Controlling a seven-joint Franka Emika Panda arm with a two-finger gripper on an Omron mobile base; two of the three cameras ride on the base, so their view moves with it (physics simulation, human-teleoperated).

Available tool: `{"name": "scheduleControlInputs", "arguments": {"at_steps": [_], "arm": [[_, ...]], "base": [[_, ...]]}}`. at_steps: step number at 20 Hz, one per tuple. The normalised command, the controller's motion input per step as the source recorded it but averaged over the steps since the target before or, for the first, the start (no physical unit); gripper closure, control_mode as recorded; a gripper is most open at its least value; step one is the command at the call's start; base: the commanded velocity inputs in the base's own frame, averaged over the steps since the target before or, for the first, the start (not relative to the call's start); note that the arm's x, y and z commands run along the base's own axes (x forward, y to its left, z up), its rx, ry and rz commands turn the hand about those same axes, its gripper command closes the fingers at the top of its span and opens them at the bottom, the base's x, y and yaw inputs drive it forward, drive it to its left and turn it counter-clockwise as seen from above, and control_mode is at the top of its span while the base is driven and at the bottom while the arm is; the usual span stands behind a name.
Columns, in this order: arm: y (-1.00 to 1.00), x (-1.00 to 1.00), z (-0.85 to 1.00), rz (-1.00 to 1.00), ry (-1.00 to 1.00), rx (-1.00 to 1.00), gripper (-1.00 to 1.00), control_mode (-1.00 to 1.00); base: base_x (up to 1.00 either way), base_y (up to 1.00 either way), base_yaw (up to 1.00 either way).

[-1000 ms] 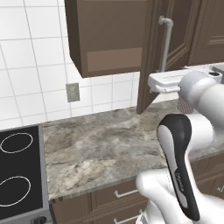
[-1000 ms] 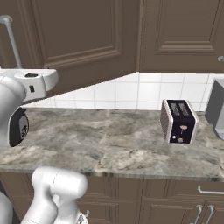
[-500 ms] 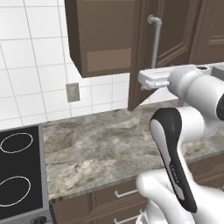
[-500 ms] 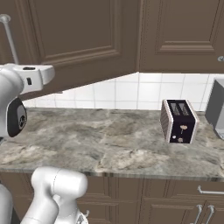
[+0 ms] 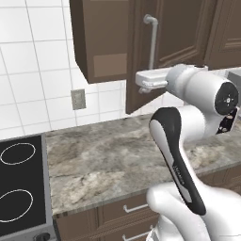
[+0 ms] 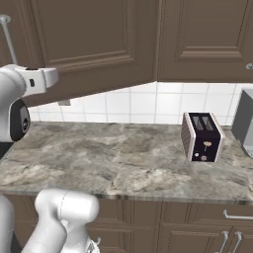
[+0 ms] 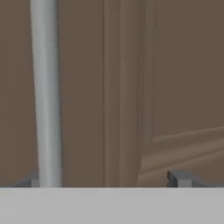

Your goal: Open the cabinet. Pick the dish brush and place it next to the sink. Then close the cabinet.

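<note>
The dark brown cabinet [image 5: 100, 41] hangs over the counter, and its door [image 5: 181, 33] stands swung partly out from the box. A long silver bar handle [image 5: 151, 44] runs down the door. My gripper [image 5: 139, 81] is at the lower end of that handle, open. In the hand view the handle [image 7: 45, 96] stands just inside the left fingertip [image 7: 31, 180], with the door panel [image 7: 175, 87] close behind, and the gripper [image 7: 105, 180] holds nothing. From the right, the hand [image 6: 44, 79] sits in front of the door's lower left part. The dish brush and the sink are out of view.
A grey marble counter [image 5: 108, 160] runs below, with a black stovetop [image 5: 19, 188] at its left end and a wall outlet [image 5: 77, 99] above it. A black toaster [image 6: 201, 137] stands on the right. Lower drawers [image 5: 134, 209] line the front.
The cabinet door has swung further closed, and my hand has moved left with its handle in the left base view. The jaws stayed open.
</note>
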Motion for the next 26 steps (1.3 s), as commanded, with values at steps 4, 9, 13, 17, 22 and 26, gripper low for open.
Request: {"name": "scheduleControlInputs", "arguments": {"at_steps": [4, 9, 13, 17, 22, 26], "arm": [[0.00, 0.69, 0.00, 0.03, 0.03, 0.00, -1.00, -1.00], [0.00, 0.67, 0.00, 0.00, 0.03, 0.00, -1.00, -1.00], [0.00, 0.77, 0.00, 0.00, 0.03, 0.00, -1.00, -1.00], [0.00, 0.70, 0.00, 0.00, 0.02, 0.00, -1.00, -1.00], [0.00, 0.56, 0.00, 0.00, 0.01, 0.00, -1.00, -1.00], [0.00, 0.55, 0.00, 0.01, 0.02, 0.00, -1.00, -1.00]], "base": [[0.00, 0.00, 0.00], [0.00, 0.00, 0.00], [0.00, 0.00, 0.00], [0.00, 0.00, 0.00], [0.00, 0.00, 0.00], [0.00, 0.00, 0.00]]}}
